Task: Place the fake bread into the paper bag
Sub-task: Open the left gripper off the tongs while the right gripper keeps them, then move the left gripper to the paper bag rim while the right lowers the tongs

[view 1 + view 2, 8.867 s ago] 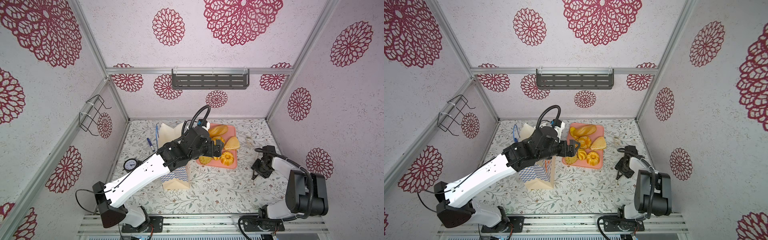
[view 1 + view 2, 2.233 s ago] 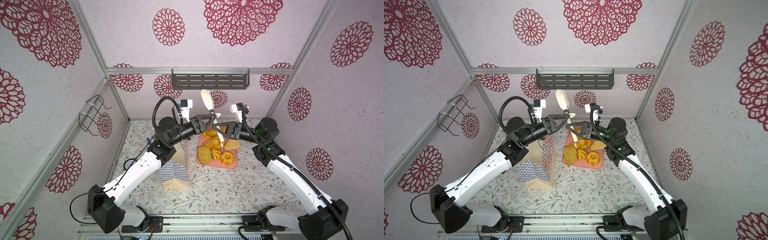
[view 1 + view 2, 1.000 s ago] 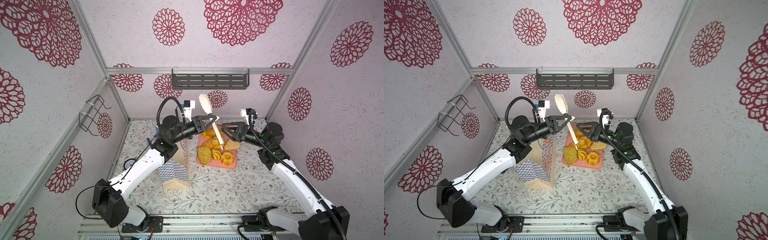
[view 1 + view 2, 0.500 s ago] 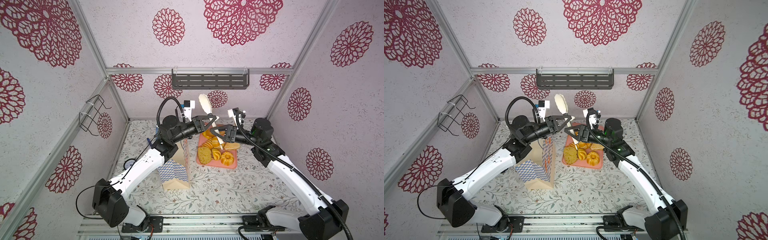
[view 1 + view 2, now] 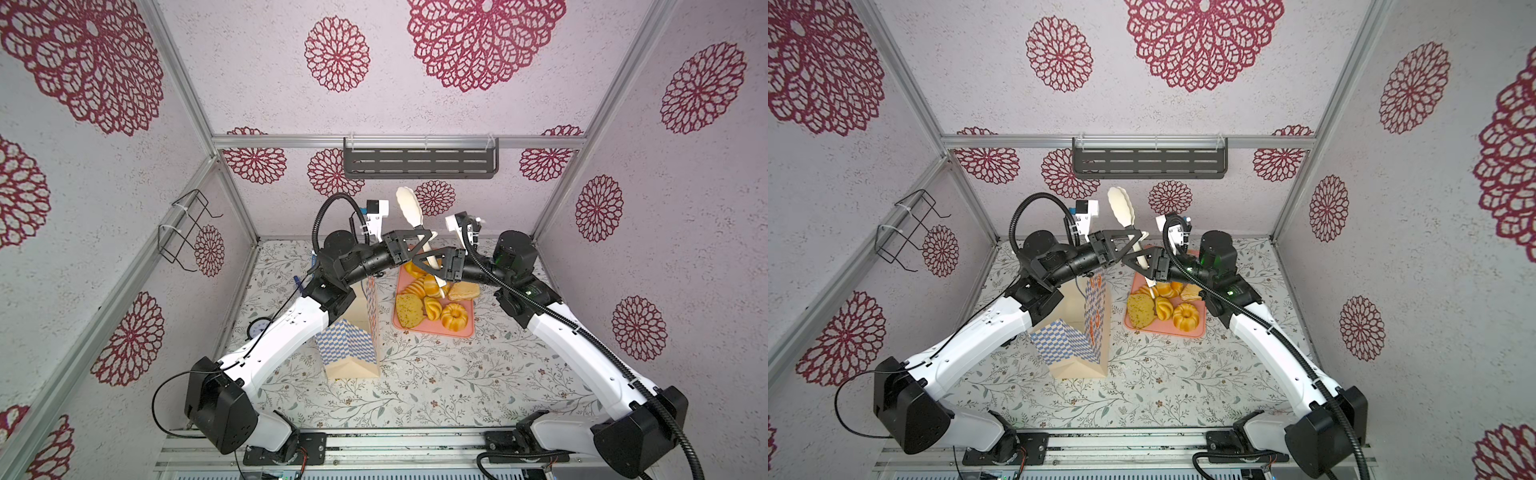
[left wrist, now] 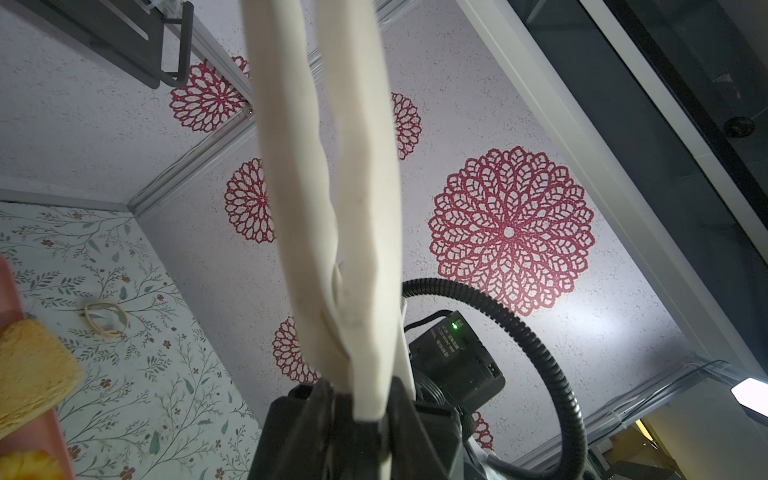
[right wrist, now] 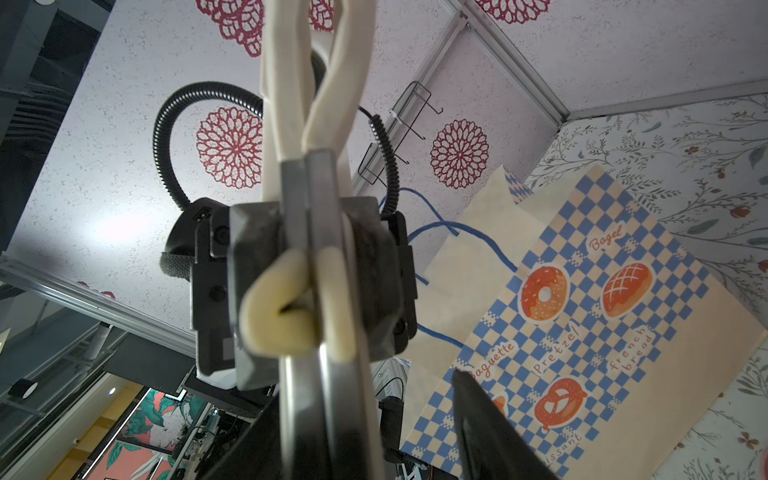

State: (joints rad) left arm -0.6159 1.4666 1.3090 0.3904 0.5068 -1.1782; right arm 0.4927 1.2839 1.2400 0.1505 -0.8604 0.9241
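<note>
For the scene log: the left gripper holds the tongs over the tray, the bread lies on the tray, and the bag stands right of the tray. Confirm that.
One thing is wrong: the bag stands left of the tray, as both top views show. The left gripper does hold the tongs over the tray, and the bread lies on it.

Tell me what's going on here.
Above the tray, the left claw clamps cream tongs, raised in the air. The right claw sits around the same tongs, jaws not yet tight. The bread in view lies on the tray, and the bag stands beside it.
</note>
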